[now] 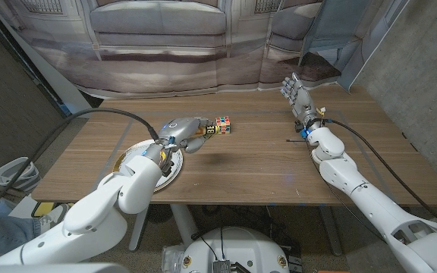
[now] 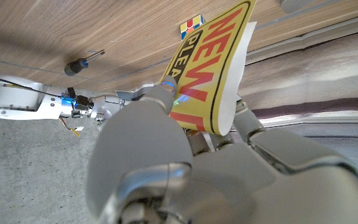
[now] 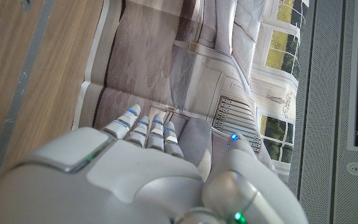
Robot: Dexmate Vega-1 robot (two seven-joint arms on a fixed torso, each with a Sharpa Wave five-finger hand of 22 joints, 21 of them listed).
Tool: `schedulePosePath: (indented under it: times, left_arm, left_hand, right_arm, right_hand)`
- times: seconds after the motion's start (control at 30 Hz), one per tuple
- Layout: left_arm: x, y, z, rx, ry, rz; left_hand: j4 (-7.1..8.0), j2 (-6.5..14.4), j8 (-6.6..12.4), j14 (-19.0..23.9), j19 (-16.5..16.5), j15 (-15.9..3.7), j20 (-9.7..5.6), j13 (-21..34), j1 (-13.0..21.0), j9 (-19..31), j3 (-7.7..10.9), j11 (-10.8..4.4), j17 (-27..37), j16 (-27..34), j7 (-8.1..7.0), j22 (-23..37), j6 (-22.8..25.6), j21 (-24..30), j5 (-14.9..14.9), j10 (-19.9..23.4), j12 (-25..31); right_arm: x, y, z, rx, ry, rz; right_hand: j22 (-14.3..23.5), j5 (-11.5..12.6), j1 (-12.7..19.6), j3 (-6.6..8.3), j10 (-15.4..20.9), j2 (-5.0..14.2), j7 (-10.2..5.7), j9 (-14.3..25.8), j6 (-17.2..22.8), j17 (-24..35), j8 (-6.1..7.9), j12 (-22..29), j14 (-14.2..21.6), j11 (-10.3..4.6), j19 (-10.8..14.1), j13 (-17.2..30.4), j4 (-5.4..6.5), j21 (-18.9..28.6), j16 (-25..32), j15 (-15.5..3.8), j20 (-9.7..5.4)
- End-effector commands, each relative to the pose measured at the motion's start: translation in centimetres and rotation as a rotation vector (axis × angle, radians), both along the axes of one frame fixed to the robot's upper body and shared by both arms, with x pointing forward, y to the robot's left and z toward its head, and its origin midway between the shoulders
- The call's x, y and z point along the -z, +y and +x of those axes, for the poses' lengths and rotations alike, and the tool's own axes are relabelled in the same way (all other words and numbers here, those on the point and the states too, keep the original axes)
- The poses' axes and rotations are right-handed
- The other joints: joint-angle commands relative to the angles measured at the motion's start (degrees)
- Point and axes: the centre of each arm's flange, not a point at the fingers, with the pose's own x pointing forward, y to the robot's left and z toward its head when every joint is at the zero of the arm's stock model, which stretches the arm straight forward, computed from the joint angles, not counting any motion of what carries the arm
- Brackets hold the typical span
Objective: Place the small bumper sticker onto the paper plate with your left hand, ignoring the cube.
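My left hand (image 1: 182, 133) is raised above the table just right of the paper plate (image 1: 131, 154), pinching a yellow bumper sticker (image 1: 200, 137) with red lettering. In the left wrist view the sticker (image 2: 213, 68) stands up between my fingers (image 2: 160, 99), curling at its white back. A colourful cube (image 1: 223, 125) sits on the wood just past the left hand, and it shows small beyond the sticker (image 2: 191, 25). My right hand (image 1: 297, 95) is at the far right of the table with its fingers apart and nothing in it.
The white paper plate has a yellow rim patch at its left. A small dark screwdriver (image 2: 82, 63) lies on the table near my right arm (image 1: 332, 155). A printed backdrop of a sofa (image 1: 158, 30) hangs behind the table's far edge.
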Motion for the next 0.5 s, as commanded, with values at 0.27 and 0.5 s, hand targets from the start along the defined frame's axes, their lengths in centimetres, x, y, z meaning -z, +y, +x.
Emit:
schedulePosePath:
  times: [0.27,0.5]
  left_arm:
    - [-0.1,0.4,-0.4,-0.026,-0.011,-0.039]
    - [-0.3,0.2,-0.5,-0.042,-0.017,-0.052]
  left_hand:
    - [0.25,-0.22,-0.05,0.64,-0.07,-3.68,0.32,0.11,-0.01,0.24,0.39,-0.29,0.32,-0.11,-0.10,0.12,0.46,0.20,-0.09,0.54,-0.21]
    - [0.25,-0.23,-0.03,0.68,-0.05,-3.68,0.27,0.11,-0.01,0.24,0.40,-0.21,0.35,-0.13,-0.10,0.12,0.63,0.24,-0.09,0.65,-0.19]
  right_arm:
    - [-0.1,-0.4,0.4,-0.002,-0.002,0.002]
    - [0.0,-1.0,0.8,-0.004,0.005,0.005]
  right_hand:
    - [0.19,-0.12,0.13,-0.10,0.66,0.26,-0.18,0.09,0.17,0.17,-0.02,0.07,0.53,-0.01,0.48,0.22,-0.15,-0.13,0.06,0.32,-0.31]
    - [0.19,-0.13,0.13,-0.13,0.64,0.30,-0.20,0.09,0.16,0.17,-0.02,0.06,0.49,0.00,0.50,0.22,-0.17,-0.13,0.04,0.33,-0.33]
